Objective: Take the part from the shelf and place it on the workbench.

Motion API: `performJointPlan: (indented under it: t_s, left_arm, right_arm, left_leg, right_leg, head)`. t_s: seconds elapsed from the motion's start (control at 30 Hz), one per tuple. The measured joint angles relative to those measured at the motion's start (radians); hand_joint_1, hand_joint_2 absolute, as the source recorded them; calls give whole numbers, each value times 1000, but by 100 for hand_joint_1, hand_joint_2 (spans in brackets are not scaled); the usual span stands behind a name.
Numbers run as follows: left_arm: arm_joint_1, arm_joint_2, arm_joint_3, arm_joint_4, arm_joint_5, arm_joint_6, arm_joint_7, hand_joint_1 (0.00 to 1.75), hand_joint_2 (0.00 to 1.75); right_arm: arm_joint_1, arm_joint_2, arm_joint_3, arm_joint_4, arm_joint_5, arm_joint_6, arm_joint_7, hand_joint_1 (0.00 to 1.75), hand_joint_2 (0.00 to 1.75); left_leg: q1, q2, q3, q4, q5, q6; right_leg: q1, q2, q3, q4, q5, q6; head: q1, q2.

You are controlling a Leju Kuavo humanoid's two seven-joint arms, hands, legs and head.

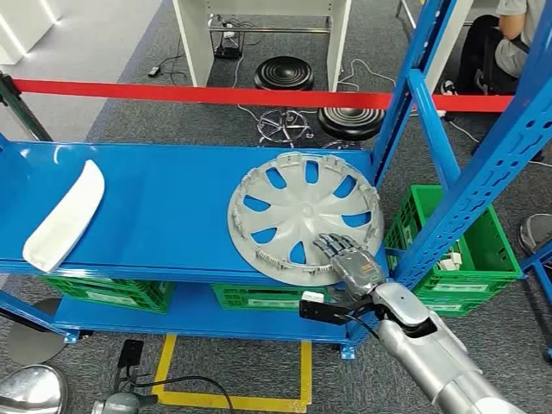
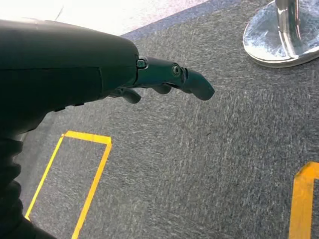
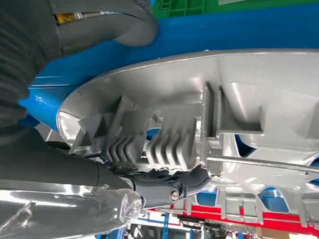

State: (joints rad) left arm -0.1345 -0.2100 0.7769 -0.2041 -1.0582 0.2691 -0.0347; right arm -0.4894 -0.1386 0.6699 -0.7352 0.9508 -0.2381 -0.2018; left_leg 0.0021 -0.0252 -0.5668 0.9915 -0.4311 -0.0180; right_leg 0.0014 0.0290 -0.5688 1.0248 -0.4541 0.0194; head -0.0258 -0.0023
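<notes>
Hanging over carpet, the left hand (image 2: 165, 82) is empty, fingers extended; the right hand (image 1: 348, 259) is open around the hubcap's (image 1: 299, 211) five-o'clock rim, thumb underneath.

Right arm: extended forward; right robot hand (image 1: 348, 259) is open around the rim, thumb and fingers (image 3: 165, 186) on opposite faces.
Left robot hand (image 2: 165, 79): hanging, fingers extended, holding nothing.

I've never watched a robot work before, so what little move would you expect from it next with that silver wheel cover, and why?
Probably a small pull toward the near edge of the blue shelf. The right hand sits at the near rim of the wheel cover, and the right wrist view shows its thumb on one side of the rim and fingers on the other, though it isn't gripped yet. The cover seems to rest on the shelf.
</notes>
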Motion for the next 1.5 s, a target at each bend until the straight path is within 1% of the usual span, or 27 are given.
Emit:
performJointPlan:
  t_s: [0.07,0.1,0.2,0.23,0.4,0.53,0.7,0.9,1.1,1.23,1.3,1.5]
  left_arm:
    - [0,0,0,0,0,-1,0,0,175]
    - [-1,-1,-1,0,0,-2,0,0,175]
    - [-1,-3,-3,0,0,-2,0,0,175]
    - [-1,-3,-3,0,-1,-2,0,0,175]
    - [-1,-4,-5,0,-2,-3,4,0,175]
    - [-1,-6,-7,0,-6,-6,4,0,175]
    - [-1,-8,-19,0,-11,-6,4,0,175]
    - [-1,-8,-27,0,-23,-6,4,0,175]
    - [-3,-8,-29,0,-28,-6,4,0,175]
    - [-3,-8,-31,0,-32,-6,4,0,175]
    - [-3,-8,-35,0,-35,-6,4,0,175]
    - [-2,-8,-48,0,-42,-9,4,0,175]
  right_arm:
    - [-3,5,1,10,3,-10,-8,0,175]
    - [-5,9,2,18,6,-20,-16,38,175]
    - [-8,22,8,33,11,-46,-39,169,175]
    - [-8,25,11,36,10,-51,-46,175,175]
    - [-8,35,17,42,-16,-50,-80,175,175]
    - [-9,37,17,44,-26,-58,-91,175,175]
    - [1,38,22,44,-21,-117,-107,175,175]
    - [31,39,24,44,-45,-210,-172,175,175]
    - [45,39,23,44,-75,-223,-200,175,175]
    - [70,40,8,37,-157,-223,-271,175,175]
    - [87,41,-2,23,-177,-235,-296,175,175]
    - [135,42,-17,-24,-187,-274,-319,175,175]
  left_leg:
    - [0,0,0,0,1,0]
    - [0,0,0,0,1,0]
    - [0,0,0,0,2,0]
    - [0,0,-1,0,3,0]
    - [0,0,-1,0,3,0]
    - [0,1,-1,0,3,0]
    - [0,1,-2,0,3,0]
    - [0,0,-4,0,3,0]
    - [0,1,-4,0,3,1]
    - [0,1,-4,0,3,1]
    - [0,1,-4,0,3,1]
    - [0,1,-5,0,3,1]
  right_leg:
    - [0,0,0,0,1,0]
    - [0,0,0,0,1,0]
    - [0,0,0,0,3,0]
    - [0,1,-1,0,3,0]
    - [0,2,-2,0,4,0]
    - [0,2,-2,0,4,0]
    - [0,1,-2,0,4,0]
    - [0,1,-4,0,4,0]
    - [0,1,-5,-1,4,1]
    - [0,1,-5,-1,4,1]
    - [0,1,-5,0,4,1]
    - [0,1,-5,0,4,1]
  head:
    - [0,0]
    - [0,0]
    - [0,0]
    - [0,0]
    - [0,0]
    - [0,0]
    - [0,0]
    - [0,0]
    - [0,0]
    - [0,0]
    - [0,0]
    - [0,0]
